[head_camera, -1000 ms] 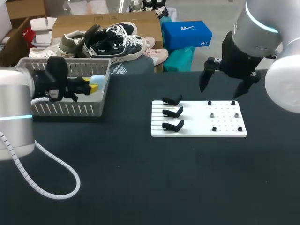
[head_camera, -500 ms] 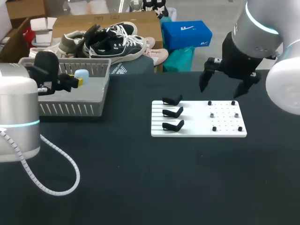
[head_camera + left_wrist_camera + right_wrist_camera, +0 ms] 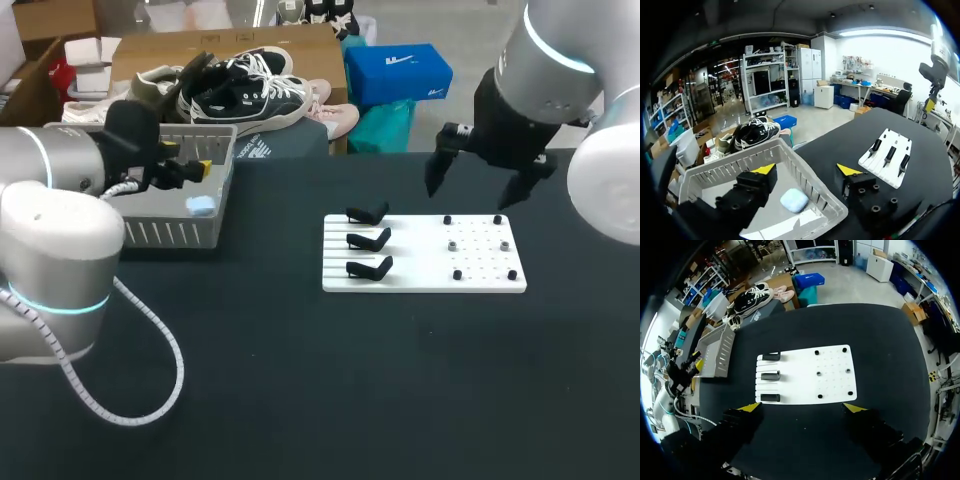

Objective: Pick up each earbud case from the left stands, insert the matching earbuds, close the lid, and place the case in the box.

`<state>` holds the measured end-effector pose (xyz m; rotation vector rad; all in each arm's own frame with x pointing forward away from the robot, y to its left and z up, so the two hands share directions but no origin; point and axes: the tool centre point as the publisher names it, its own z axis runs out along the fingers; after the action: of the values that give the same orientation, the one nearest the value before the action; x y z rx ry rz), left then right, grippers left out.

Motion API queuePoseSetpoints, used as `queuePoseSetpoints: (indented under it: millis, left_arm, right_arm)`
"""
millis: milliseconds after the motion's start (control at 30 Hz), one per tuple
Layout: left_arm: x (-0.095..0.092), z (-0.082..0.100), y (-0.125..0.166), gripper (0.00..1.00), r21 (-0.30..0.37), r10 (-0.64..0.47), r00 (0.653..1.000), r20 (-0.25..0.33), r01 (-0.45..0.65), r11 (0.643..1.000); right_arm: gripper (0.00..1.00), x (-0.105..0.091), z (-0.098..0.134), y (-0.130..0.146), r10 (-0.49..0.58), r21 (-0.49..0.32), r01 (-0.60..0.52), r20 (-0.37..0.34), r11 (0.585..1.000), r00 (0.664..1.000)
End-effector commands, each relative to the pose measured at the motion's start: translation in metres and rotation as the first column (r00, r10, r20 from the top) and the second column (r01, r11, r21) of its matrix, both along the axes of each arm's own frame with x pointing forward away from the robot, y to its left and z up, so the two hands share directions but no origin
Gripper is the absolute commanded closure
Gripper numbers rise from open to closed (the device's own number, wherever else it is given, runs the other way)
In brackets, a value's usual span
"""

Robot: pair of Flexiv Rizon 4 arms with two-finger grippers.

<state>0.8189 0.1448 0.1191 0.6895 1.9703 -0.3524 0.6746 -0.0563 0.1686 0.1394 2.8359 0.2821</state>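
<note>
Inside the grey box (image 3: 160, 233), the pale blue earbud case (image 3: 201, 205) lies flat, where the task wants it. Our left gripper (image 3: 196, 170) hangs just above the box, fingers spread, holding nothing. Our right gripper (image 3: 476, 185) hovers well apart from the box, spread wider, probably idle because the black stands (image 3: 368, 240) are bare.

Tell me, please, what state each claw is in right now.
Left claw: open, holding nothing, at the basket.
Right claw: open, holding nothing, above the white board.
</note>
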Motion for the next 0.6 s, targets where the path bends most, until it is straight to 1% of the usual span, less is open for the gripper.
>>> queuePoseSetpoints:
  millis: [33,67,100,133,167,200,233,300,367,400,500,600]
  left_arm:
    - [-0.043,0.015,-0.012,0.0,-0.063,-0.066,0.996,0.064,0.07,0.996]
    - [-0.048,0.017,-0.016,0.0,-0.067,-0.077,0.995,0.069,0.081,0.994]
    - [-0.057,0.02,-0.024,0.0,-0.092,-0.109,0.991,0.074,0.115,0.989]
    - [-0.064,0.022,-0.031,0.0,-0.097,-0.143,0.987,0.074,0.15,0.984]
    - [-0.071,0.023,-0.037,0.0,-0.114,-0.154,0.985,0.08,0.162,0.98]
    - [-0.077,0.023,-0.043,0.0,-0.14,-0.176,0.981,0.077,0.186,0.972]
    - [-0.083,0.023,-0.05,0.0,-0.139,-0.207,0.976,0.071,0.215,0.967]
    - [-0.092,0.023,-0.063,0.0,-0.167,-0.24,0.968,0.067,0.248,0.954]
    - [-0.096,0.021,-0.073,0.0,-0.167,-0.283,0.957,0.066,0.29,0.942]
    - [-0.102,0.022,-0.083,0.0,-0.178,-0.307,0.949,0.069,0.315,0.932]
    - [-0.103,0.021,-0.1,0.0,-0.181,-0.375,0.924,0.08,0.383,0.906]
    - [-0.103,0.021,-0.1,0.0,-0.181,-0.375,0.924,0.08,0.383,0.906]
  right_arm:
    - [0.0,-0.004,0.0,-0.001,-0.007,-0.001,0.007,0.011,1.0,1.0]
    - [0.0,-0.004,0.0,-0.001,-0.007,-0.001,0.007,0.011,1.0,1.0]
    - [0.0,-0.004,0.0,-0.001,-0.007,-0.001,0.007,0.011,1.0,1.0]
    - [0.0,-0.004,0.0,-0.001,-0.007,-0.001,0.007,0.011,1.0,1.0]
    - [0.0,-0.004,0.0,-0.001,-0.007,-0.001,0.007,0.011,1.0,1.0]
    - [0.0,-0.004,0.0,-0.001,-0.007,-0.001,0.007,0.011,1.0,1.0]
    - [0.0,-0.004,0.0,-0.001,-0.007,-0.001,0.007,0.011,1.0,1.0]
    - [0.0,-0.004,0.0,-0.001,-0.007,-0.001,0.007,0.011,1.0,1.0]
    - [0.0,-0.004,0.0,-0.001,-0.007,-0.001,0.007,0.011,1.0,1.0]
    - [0.0,-0.004,0.0,-0.001,-0.007,-0.001,0.007,0.011,1.0,1.0]
    - [0.0,-0.004,0.0,-0.001,-0.007,-0.001,0.007,0.011,1.0,1.0]
    - [0.0,-0.004,0.0,-0.001,-0.007,-0.001,0.007,0.011,1.0,1.0]
